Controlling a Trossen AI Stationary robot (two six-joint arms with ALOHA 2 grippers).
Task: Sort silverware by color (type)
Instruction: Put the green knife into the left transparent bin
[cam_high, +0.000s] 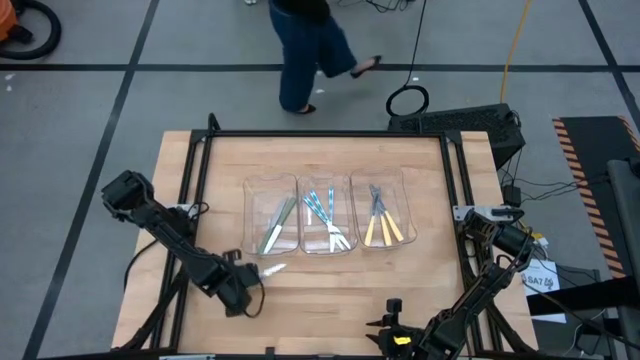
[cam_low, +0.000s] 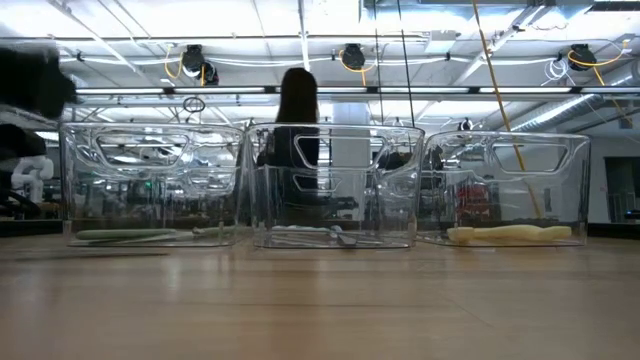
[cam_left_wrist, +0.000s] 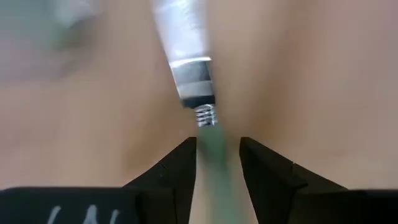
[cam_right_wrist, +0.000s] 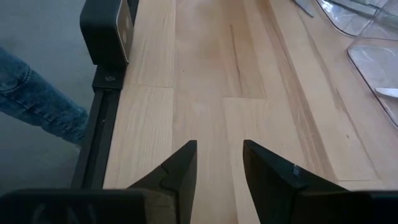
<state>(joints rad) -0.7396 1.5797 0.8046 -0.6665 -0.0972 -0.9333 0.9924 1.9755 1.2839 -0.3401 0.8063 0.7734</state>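
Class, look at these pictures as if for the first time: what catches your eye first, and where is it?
Three clear bins in a row mid-table hold green, blue and yellow silverware, one colour each. Near the front left, the left gripper grips a green-handled piece. The right gripper waits open at the front edge.

Bright ceiling lights (cam_low: 352, 55), glare on bins (cam_low: 335, 185), left wrist view blurred

Two dark jointed arms trailing black cables, each hand (cam_right_wrist: 217, 168) ending in two black wedge-shaped fingers.
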